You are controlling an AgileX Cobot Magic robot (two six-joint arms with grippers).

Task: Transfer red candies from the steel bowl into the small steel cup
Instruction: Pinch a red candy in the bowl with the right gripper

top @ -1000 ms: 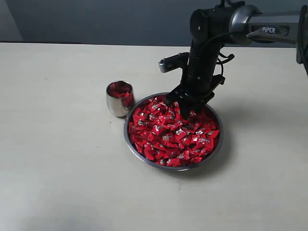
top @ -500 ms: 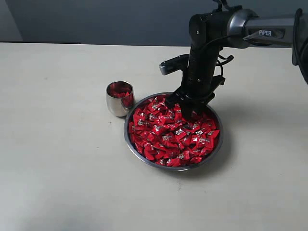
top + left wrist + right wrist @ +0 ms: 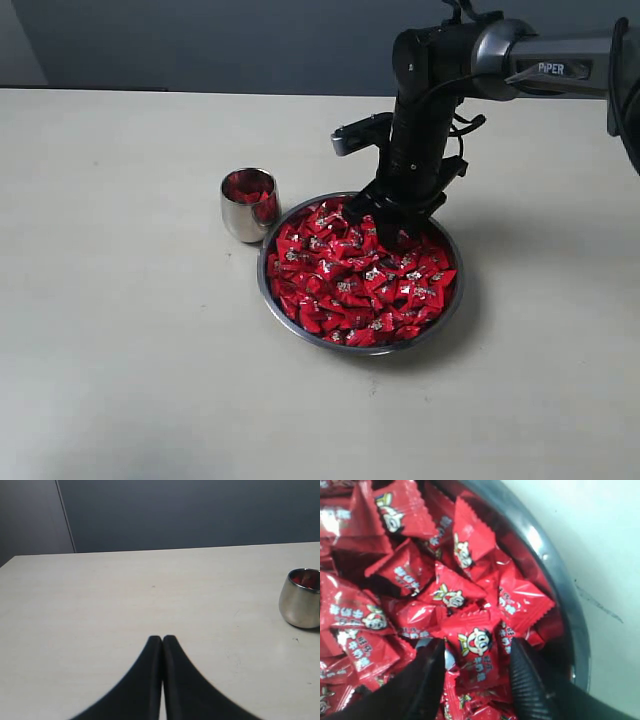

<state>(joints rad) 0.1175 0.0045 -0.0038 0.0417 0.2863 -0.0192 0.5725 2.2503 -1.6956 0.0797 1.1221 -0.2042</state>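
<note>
The steel bowl (image 3: 263,278) sits mid-table, heaped with red candies (image 3: 350,285). My right gripper (image 3: 385,228) points straight down into the pile at the bowl's far side. In the right wrist view the right gripper (image 3: 476,645) is open, its black fingers (image 3: 522,675) pushed in among the red candies (image 3: 410,570) close to the bowl's rim (image 3: 555,580). One candy (image 3: 476,666) lies between the fingers. The small steel cup (image 3: 247,212) stands just left of the bowl with red candies inside. My left gripper (image 3: 163,639) is shut and empty, well above the bare table, with the cup (image 3: 300,605) off to one side.
The pale tabletop (image 3: 120,330) spreads around the bowl and cup. A grey wall (image 3: 200,40) runs behind the table's far edge. The right arm (image 3: 540,60) reaches in from the right side.
The right gripper has sunk slightly deeper into the candies at the bowl's far side, then held still. Cup and bowl have not moved.
</note>
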